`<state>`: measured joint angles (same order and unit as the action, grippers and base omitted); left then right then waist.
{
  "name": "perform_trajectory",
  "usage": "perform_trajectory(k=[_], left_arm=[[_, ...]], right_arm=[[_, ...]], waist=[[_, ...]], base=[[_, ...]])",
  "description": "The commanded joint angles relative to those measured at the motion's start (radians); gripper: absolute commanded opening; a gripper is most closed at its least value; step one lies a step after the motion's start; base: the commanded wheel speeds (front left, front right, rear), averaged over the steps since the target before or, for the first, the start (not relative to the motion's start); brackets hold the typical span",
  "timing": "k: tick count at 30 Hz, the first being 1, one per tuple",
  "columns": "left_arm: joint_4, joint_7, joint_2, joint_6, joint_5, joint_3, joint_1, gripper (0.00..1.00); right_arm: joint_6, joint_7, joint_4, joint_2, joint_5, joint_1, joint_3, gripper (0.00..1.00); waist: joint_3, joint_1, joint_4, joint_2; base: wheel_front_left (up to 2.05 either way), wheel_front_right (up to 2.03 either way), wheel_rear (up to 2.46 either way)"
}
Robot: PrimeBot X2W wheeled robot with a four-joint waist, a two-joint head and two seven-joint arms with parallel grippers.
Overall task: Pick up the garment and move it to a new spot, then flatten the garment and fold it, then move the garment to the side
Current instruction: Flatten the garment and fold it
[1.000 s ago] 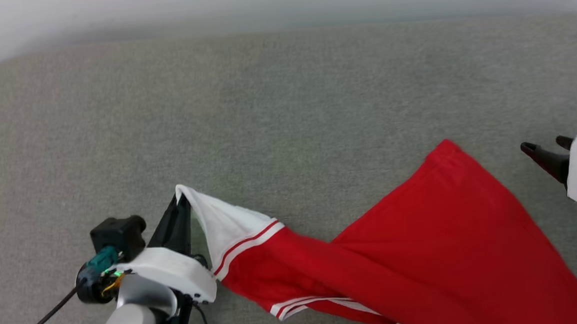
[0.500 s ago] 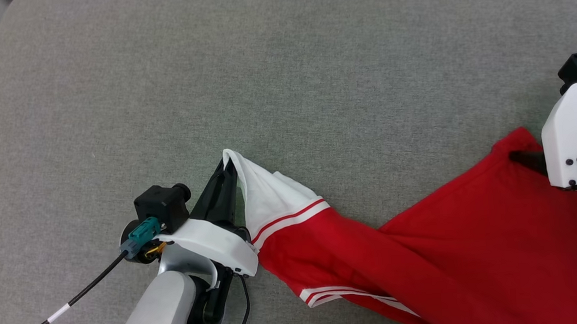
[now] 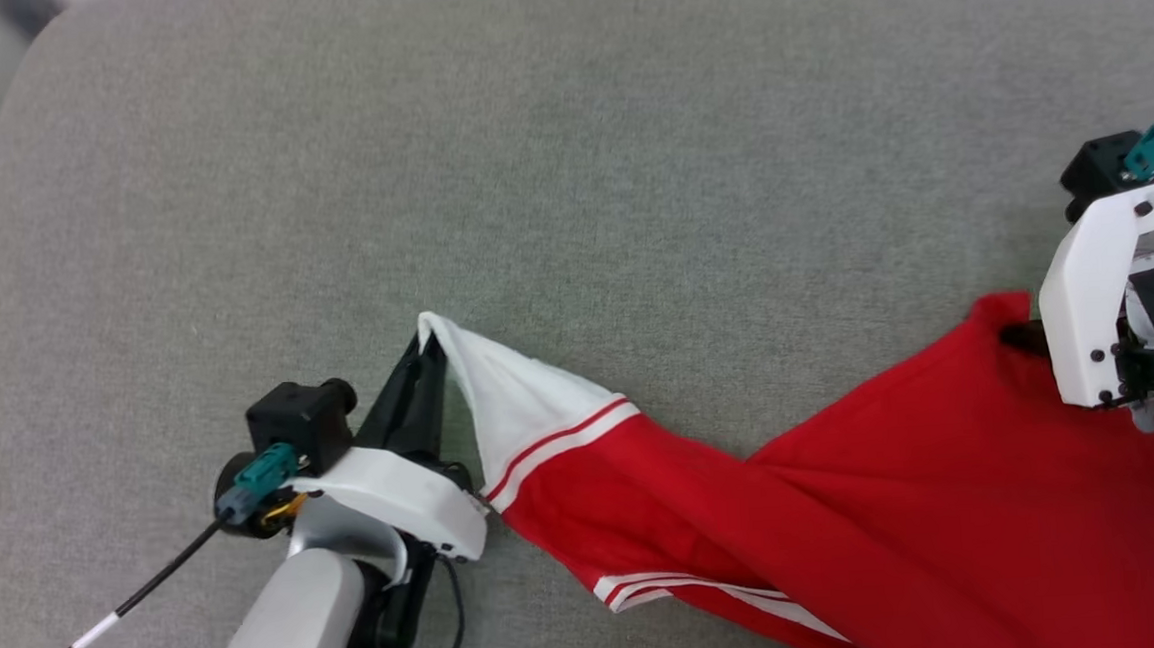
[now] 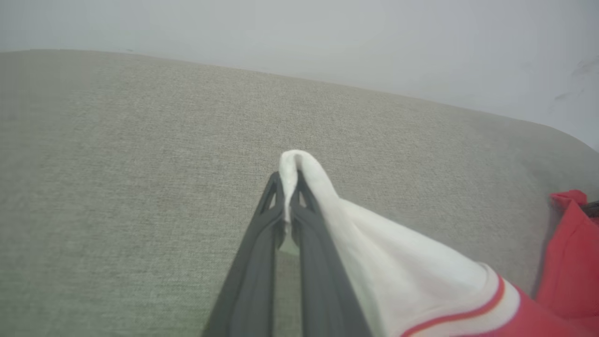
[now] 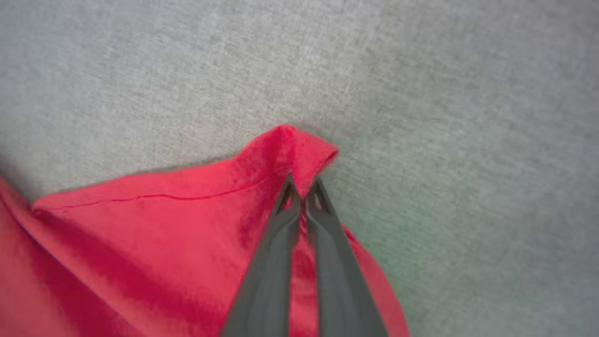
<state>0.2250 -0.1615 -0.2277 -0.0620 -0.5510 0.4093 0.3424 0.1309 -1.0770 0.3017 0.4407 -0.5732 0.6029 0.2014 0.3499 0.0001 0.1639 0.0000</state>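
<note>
The garment, red with a white sleeve and red-and-white striped trim, stretches across the grey surface from lower middle to lower right. My left gripper is shut on the tip of the white sleeve, which is lifted into a peak. My right gripper is shut on a red hem corner at the right, its fingers mostly hidden behind the white wrist housing in the head view. In the right wrist view its fingertips pinch the red cloth. No letters or number show.
The grey fabric-covered surface spreads wide behind and left of the garment, with its rounded far-left corner and far edge in view. A black cable trails from my left wrist toward the lower left.
My right gripper came in from the right, reached the red hem corner and shut on it. The left gripper kept its hold on the sleeve. The head camera tilted down and shifted.
</note>
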Motion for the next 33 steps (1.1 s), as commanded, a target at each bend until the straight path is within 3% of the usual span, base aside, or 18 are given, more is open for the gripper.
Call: perform_trajectory(k=[1,11,18,27,33], left_arm=[[-0.010,0.004,-0.021,-0.003,-0.004,-0.012,-0.010,0.00],[-0.075,0.100,-0.149,0.026,0.002,-0.063,0.152,0.00],[-0.024,0.153,-0.163,0.033,-0.014,-0.101,0.359,0.00],[0.118,0.136,-0.167,0.043,0.033,-0.116,0.669,0.00],[0.235,0.107,-0.189,0.057,0.080,-0.120,0.928,0.00]], right_arm=[[0.000,0.017,-0.006,-0.001,-0.008,-0.011,-0.004,0.00],[0.000,0.193,-0.057,0.024,-0.027,0.088,0.003,0.00],[-0.001,0.292,-0.027,0.031,-0.005,0.230,0.026,0.00],[-0.001,0.419,0.007,0.066,0.015,0.423,0.048,0.00],[-0.001,0.536,0.030,0.081,0.059,0.592,0.035,0.00]], waist=[[-0.054,-0.0001,-0.031,0.0000],[-0.214,-0.0001,-0.134,0.0000],[-0.261,-0.0001,-0.185,0.0000],[-0.180,-0.0001,-0.209,0.0000],[-0.048,-0.0001,-0.225,0.0000]], base=[[0.00,0.00,0.00],[0.00,0.00,0.00],[0.00,0.00,0.00],[0.00,0.00,0.00],[0.00,0.00,0.00]])
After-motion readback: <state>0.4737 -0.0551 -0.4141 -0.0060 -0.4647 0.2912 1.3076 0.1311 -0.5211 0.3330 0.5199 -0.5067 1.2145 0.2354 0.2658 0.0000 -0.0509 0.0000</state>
